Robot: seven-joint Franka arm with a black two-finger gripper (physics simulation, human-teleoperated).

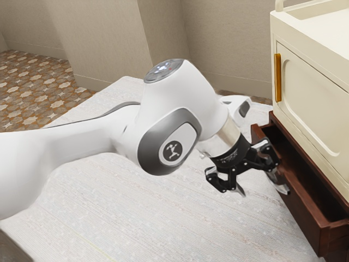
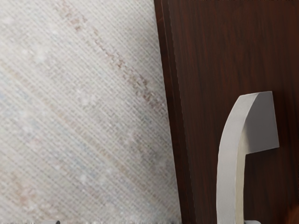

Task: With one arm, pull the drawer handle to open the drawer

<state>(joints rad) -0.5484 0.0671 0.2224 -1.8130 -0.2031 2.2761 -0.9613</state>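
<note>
1. Pale woven surface (image 1: 163,218): you have it spread beneath the arm and alongside the drawer.
2. Your white arm (image 1: 191,93): enters from the exterior view's left, bent down toward the furniture.
3. Cream cabinet (image 1: 327,60): stands at the exterior view's right; note the upright gold pull (image 1: 278,77) on its door.
4. Dark wooden drawer (image 1: 300,210): below the cabinet, standing out from it; you can see into its hollow over the top edge.
5. Black gripper (image 1: 264,191): at the drawer front, angled downward. Its two fingers stand well apart, clamped on nothing.
6. Silver drawer handle (image 2: 227,158): curved bar, fixed to the drawer front, lying between your fingers and close to the one nearer the wood. Contact there: you cannot tell.
</note>
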